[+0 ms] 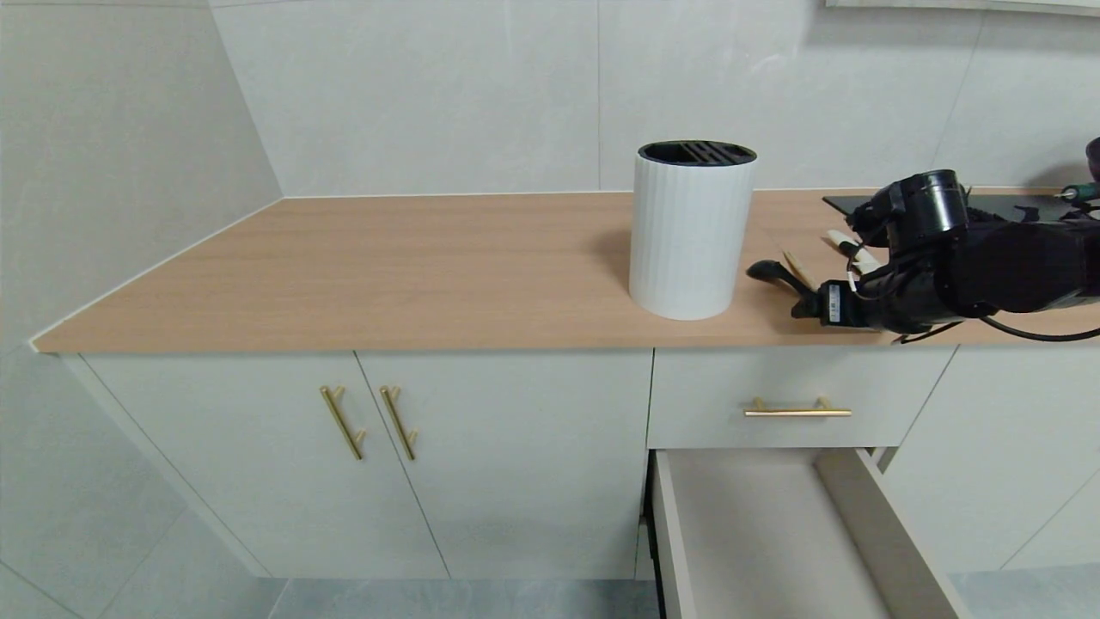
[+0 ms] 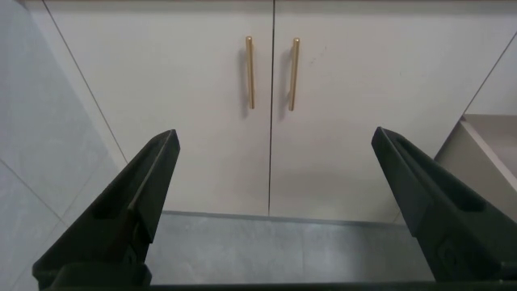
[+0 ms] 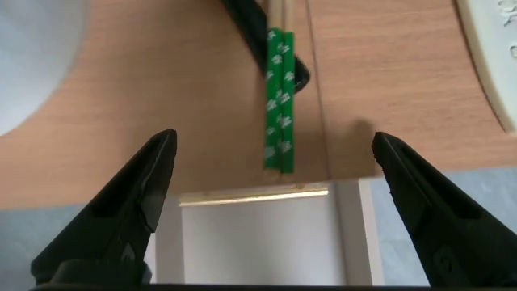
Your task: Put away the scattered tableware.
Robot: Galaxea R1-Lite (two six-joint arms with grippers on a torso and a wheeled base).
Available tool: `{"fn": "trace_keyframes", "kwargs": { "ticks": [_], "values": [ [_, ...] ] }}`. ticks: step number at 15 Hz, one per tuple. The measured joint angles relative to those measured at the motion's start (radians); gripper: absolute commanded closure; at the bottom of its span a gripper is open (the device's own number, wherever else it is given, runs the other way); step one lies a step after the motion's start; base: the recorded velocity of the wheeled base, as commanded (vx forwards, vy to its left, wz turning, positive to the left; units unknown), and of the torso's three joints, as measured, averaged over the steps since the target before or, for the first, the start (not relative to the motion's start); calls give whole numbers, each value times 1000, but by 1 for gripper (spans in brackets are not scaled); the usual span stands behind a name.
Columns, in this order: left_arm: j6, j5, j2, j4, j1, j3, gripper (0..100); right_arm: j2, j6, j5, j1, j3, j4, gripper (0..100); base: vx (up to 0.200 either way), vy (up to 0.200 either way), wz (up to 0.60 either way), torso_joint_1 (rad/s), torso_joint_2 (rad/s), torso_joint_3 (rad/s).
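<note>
While right end effector (image 3: 272,139) hangs released over green-ended chopsticks (image 3: 279,105), skewed pinch may roll them off tabletop (image 3: 145,105).

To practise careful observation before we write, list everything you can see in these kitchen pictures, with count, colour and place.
counter: one, light wood, against the wall
utensil holder: one, white, black slotted top, upright on counter
chopsticks: one pair, green ends, on counter right of utensil holder
black utensil: one, black, under the chopsticks
cabinet doors: two, white, gold handles, below counter
closed drawer: one, white, under counter
open drawer: one, white, below closed drawer
right gripper: one, black, open above chopsticks
left gripper: one, black, open, facing cabinet doors
</note>
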Motion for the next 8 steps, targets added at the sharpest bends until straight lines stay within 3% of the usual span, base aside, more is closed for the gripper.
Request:
{"fn": "trace_keyframes", "kwargs": {
  "ticks": [2,3,8],
  "values": [
    [0,0,0,0,0,0,0,7,0,-2,0,-1,-1,0,0,0,0,0,0,0],
    [0,0,0,0,0,0,0,10,1,-2,-1,-3,-3,100,0,0,0,0,0,0],
    [0,0,0,0,0,0,0,19,1,-2,-1,-5,-15,100,0,0,0,0,0,0]
  ]
}}
